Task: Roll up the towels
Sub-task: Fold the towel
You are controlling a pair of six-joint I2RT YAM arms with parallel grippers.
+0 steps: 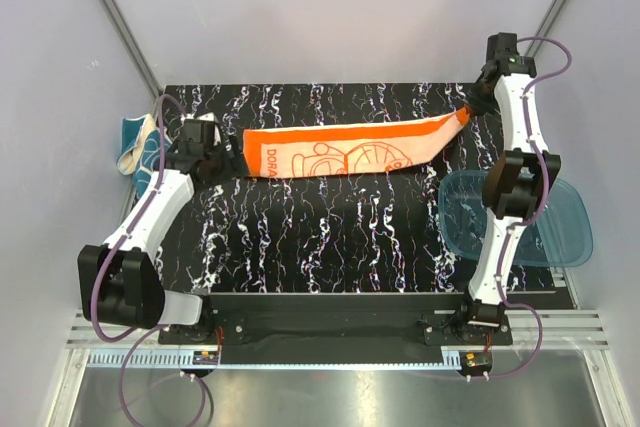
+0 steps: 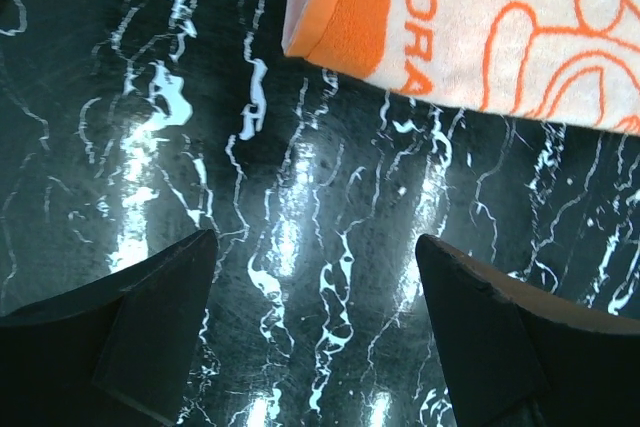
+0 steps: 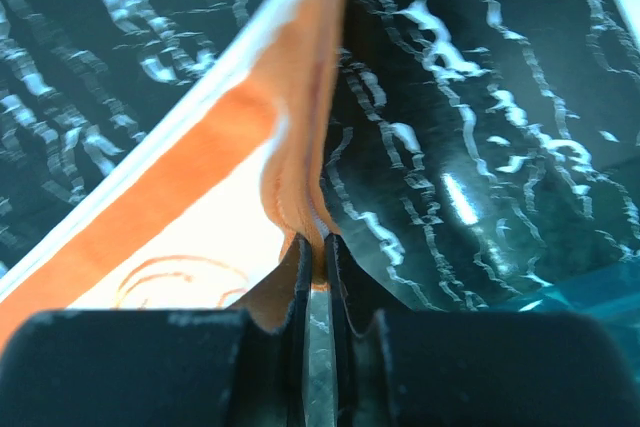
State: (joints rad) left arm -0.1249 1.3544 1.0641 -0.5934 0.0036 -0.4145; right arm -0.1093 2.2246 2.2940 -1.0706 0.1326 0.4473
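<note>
The orange and peach towel (image 1: 350, 150) lies folded into a long strip across the far half of the black marbled table (image 1: 330, 237). My right gripper (image 1: 472, 107) is shut on its right end, the orange edge (image 3: 305, 162) pinched between the jaws and lifted a little. My left gripper (image 1: 232, 160) stands open just left of the towel's left end (image 2: 345, 17), nothing between its fingers (image 2: 160, 317). The teal towel (image 1: 135, 143) with white swirls lies bunched off the table's left edge, behind the left arm.
A translucent blue plastic tray (image 1: 555, 222) sits at the table's right edge, partly under the right arm. Grey walls close in on both sides. The arms' bases stand along the near edge.
</note>
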